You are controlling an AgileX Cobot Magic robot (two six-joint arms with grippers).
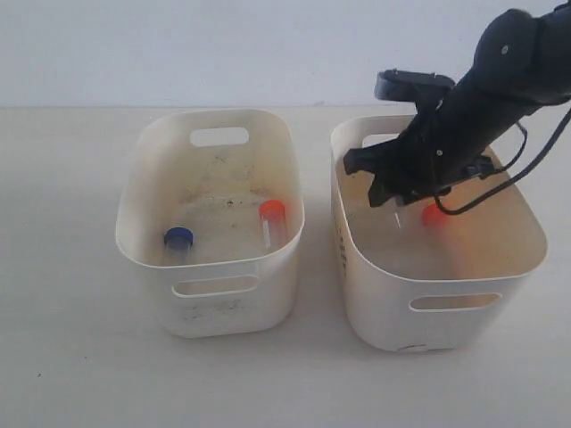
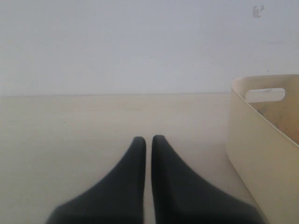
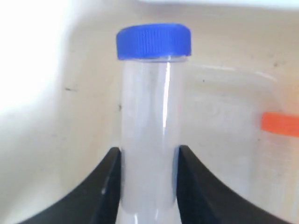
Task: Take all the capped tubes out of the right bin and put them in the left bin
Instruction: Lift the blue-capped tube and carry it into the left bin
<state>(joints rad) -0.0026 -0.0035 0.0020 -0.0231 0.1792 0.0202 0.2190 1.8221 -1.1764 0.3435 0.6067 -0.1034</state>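
The right fingers [image 3: 105,186] are clamped on the blue tube [image 3: 149,140]; lift it straight up, then across to the left bin [image 1: 223,316]

No legible text (in any view)

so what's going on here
The right end effector is down in the right bin, shut on a blue tube. An orange tube sits beside it there. The left bin holds a second blue tube and a second orange tube. The left end effector is shut, empty, near the left bin.
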